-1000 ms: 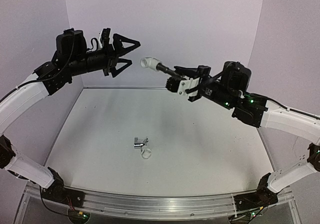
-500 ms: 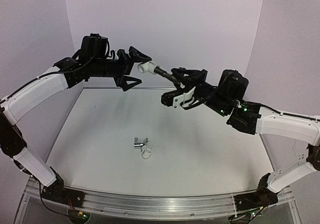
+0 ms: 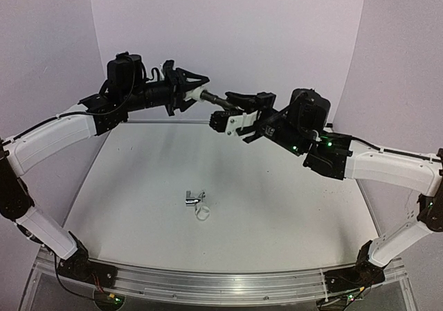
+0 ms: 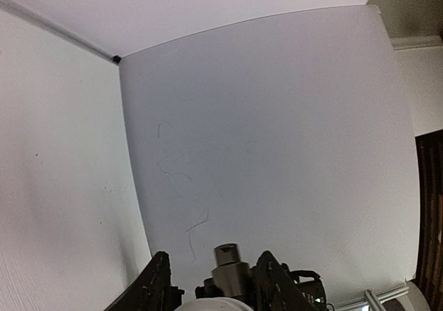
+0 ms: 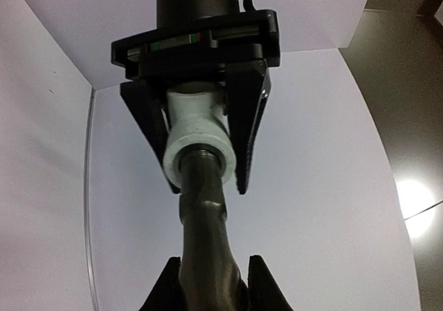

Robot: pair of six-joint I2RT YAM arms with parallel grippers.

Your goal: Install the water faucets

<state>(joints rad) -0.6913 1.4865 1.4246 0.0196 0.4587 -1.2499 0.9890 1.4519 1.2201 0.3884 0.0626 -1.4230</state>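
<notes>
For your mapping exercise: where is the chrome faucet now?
In the top view, the chrome faucet lies on the table, slightly left of centre, with the small white ring beside it on the near side.

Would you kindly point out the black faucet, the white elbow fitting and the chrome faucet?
black faucet [image 5: 204, 221]: right wrist view, on its stem.
white elbow fitting [image 5: 196, 117]: right wrist view, on its body.
chrome faucet [image 3: 192, 198]: top external view, on its body.

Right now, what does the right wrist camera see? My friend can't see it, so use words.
A black faucet, held at the bottom by the jaws of the right gripper, pokes up into a white elbow fitting clamped between the jaws of the left gripper.
</notes>
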